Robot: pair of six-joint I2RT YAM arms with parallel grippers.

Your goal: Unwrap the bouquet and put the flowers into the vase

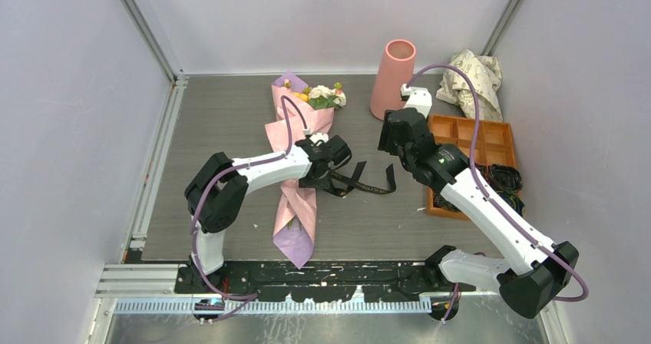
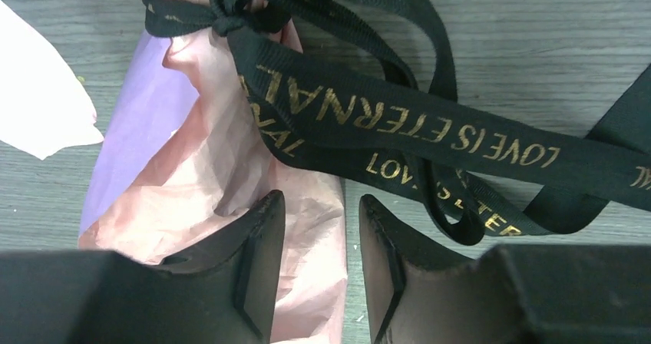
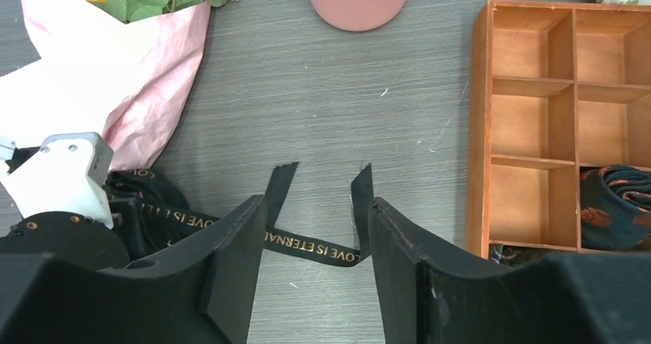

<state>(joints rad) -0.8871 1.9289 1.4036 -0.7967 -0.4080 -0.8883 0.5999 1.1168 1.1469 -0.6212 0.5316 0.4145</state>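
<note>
1. The long pink-and-lilac paper bouquet [image 1: 298, 206] lies centre frame on the grey worktop [image 1: 223, 129]; the tall salmon-pink vase [image 1: 393, 79] stands upper right.
2. Left jaws parted, empty, over the paper near the black printed ribbon [image 2: 430, 133] knot, probably to untie it.
3. Right jaws open, empty, above the ribbon's loose ends.

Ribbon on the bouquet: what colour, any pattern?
Ribbon black with gold lettering; best in left wrist view.
</note>
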